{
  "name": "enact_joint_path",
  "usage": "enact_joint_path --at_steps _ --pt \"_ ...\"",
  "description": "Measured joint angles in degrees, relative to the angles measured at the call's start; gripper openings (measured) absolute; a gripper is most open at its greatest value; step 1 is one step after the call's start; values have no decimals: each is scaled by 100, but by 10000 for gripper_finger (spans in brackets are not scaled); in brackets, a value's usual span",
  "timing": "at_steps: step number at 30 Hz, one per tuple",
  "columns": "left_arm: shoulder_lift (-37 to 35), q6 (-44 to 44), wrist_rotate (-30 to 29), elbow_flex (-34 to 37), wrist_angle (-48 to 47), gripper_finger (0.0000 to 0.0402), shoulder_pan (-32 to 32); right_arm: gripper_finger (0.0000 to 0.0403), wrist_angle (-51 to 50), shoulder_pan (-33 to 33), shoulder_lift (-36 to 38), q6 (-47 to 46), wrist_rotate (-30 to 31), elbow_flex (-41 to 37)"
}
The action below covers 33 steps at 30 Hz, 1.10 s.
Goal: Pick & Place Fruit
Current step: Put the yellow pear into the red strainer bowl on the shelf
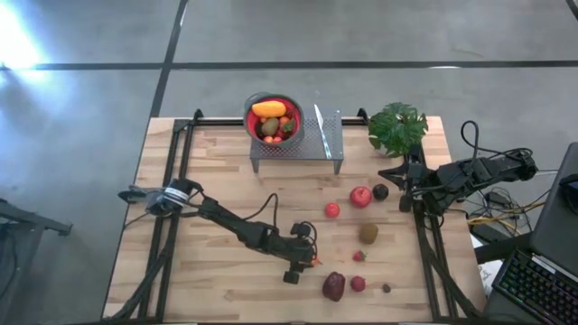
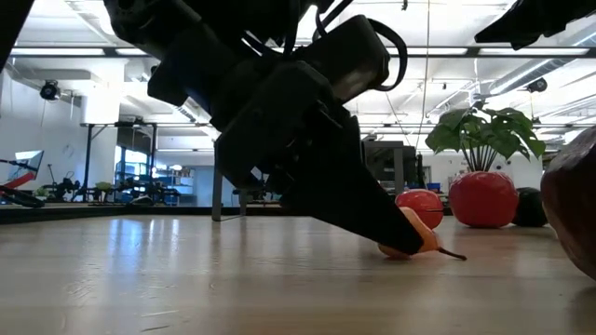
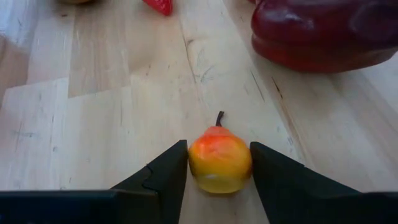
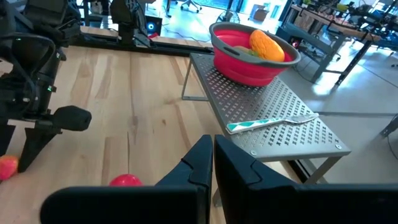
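A: Where's the small orange-yellow toy pear with the dark stem (image 3: 219, 160)?

B: On the pale wooden surface (image 1: 226, 162), near the front edge, between the fingers of the left pincer (image 3: 218, 165). Jaws bracket it on both sides, look to be touching, prob. gripping but not lifted. Right pincer (image 4: 212, 163) is clenched on nothing, parked by the right edge.

A: How will it handle?

B: Looks like light, hard, glossy plastic, so slippery and apt to roll (round belly, tapered top). I'd squeeze across the widest part, as now, not the stem.

A: What can't you see?

B: Low view: arm covers most of the pear. The big dark maroon glossy fruit (image 3: 323, 34) is cut off in the wrist view. The red-lined round bowl (image 1: 273, 117) on the perforated metal stand (image 1: 312, 144) hides some fruit.
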State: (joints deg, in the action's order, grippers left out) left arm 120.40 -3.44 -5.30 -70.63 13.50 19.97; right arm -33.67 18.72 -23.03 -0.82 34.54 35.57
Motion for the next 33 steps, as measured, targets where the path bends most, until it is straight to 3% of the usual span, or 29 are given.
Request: enact_joint_path --at_steps 7,16,22,28,33 --pt "-2 2 15 0 0 117 0 13 0 0 0 0 0 0" --pt "-356 164 -88 7 -326 133 -14 13 -2 -2 0 0 0 0" --pt "-1333 646 -939 7 -1134 125 -102 13 -13 0 -2 0 0 0" --pt "-2560 1622 -2560 7 -1475 131 -341 13 -11 -1 -7 0 0 0" --pt "-3542 1909 -2769 -44 -1458 128 -1031 13 -11 -2 -7 -2 0 0"
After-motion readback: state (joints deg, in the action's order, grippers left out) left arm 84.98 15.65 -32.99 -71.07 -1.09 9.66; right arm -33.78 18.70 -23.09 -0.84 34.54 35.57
